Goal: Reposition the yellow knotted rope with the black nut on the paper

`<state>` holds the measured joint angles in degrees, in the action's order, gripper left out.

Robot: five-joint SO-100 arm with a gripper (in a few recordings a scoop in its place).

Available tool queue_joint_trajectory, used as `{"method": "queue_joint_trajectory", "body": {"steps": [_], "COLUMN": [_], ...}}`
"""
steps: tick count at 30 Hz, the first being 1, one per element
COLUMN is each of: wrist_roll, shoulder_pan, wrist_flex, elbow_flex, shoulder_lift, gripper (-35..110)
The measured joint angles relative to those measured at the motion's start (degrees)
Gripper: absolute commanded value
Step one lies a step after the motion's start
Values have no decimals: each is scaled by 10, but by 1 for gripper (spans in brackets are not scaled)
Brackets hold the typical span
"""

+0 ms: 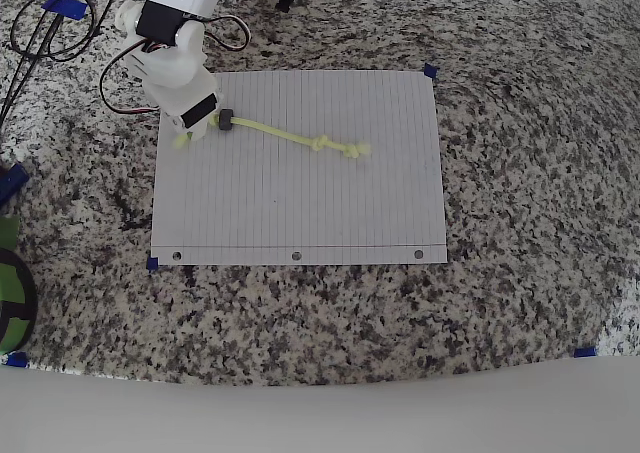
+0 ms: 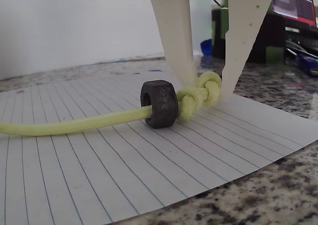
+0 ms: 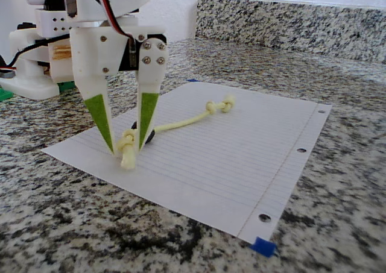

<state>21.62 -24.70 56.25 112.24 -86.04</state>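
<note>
The yellow knotted rope (image 1: pixel 290 135) lies across the upper half of the paper (image 1: pixel 300 213), running from its left edge toward the middle, with a knot near each end. The black nut (image 1: pixel 225 122) is threaded on it just inside the left knot. My white gripper (image 1: pixel 193 125) stands over that left end. In the wrist view the nut (image 2: pixel 159 104) sits against the knot of the rope (image 2: pixel 74 125), and my gripper (image 2: pixel 208 88) is open, its tips on the paper (image 2: pixel 99 175) either side of the knot. The fixed view shows the gripper (image 3: pixel 126 147) straddling the rope (image 3: pixel 181 123), with the nut (image 3: pixel 148 134) behind one finger.
The paper (image 3: pixel 229 164) is held to a speckled granite counter by blue tape (image 3: pixel 263 246) at its corners. Black cables (image 1: pixel 40 33) loop at the upper left. A green object (image 1: pixel 10 293) sits at the left edge. A granite backsplash (image 3: pixel 289 23) rises behind.
</note>
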Motion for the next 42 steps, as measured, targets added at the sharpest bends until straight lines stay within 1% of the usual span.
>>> {"method": "queue_joint_trajectory", "body": {"steps": [5, 15, 20, 22, 27, 30, 35, 38, 42], "wrist_roll": [11, 106, 109, 92, 72, 42, -58, -154, -308], "shoulder_pan": [-16, -78, -76, -75, -76, -76, -56, -35, -11], "wrist_flex": [-7, -153, -156, -156, -200, -216, -236, -246, -271], "elbow_flex": [11, 115, 119, 119, 119, 119, 135, 154, 198], "shoulder_lift": [-31, -274, -376, -415, -517, -572, -625, -646, -674], "gripper": [0, 0, 0, 0, 0, 0, 0, 0, 0]}}
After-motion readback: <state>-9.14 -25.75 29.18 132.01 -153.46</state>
